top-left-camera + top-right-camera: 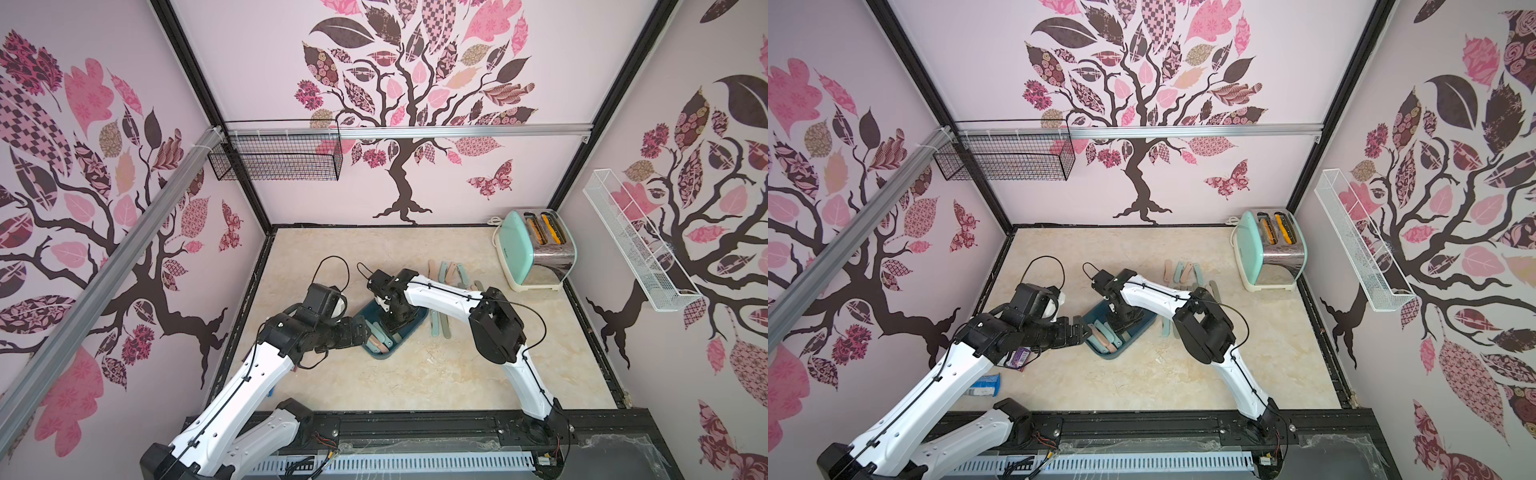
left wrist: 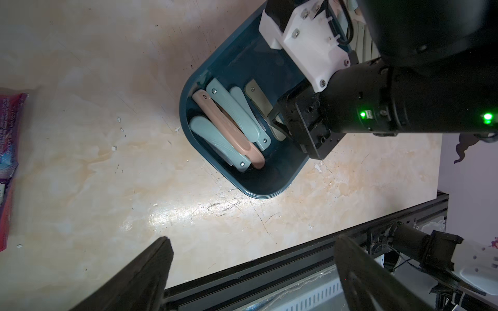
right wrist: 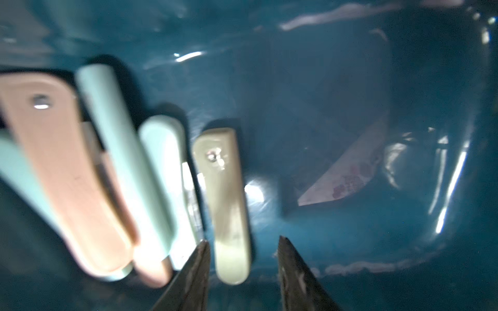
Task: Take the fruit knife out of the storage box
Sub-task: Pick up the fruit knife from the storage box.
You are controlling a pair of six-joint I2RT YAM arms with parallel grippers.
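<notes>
Straddling, with right fingers [image 3: 293, 269] part-open and gripping nothing, the beige folded fruit knife [image 3: 229, 204] lying flat inside the storage box [image 2: 269, 188]. Holding left fingers [image 2: 151, 269] wide, empty, just outside the box. Probably light, stiff, slick: pinch across the handle's narrow sides.

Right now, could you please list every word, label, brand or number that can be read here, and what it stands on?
No text can be read.
Toaster: small mark on its mint end, too small to read.
Purple packet: printed lines, too blurred.
Blue packet: print, too small.
White slip at the storage box floor: pink marks, too blurred.
</notes>
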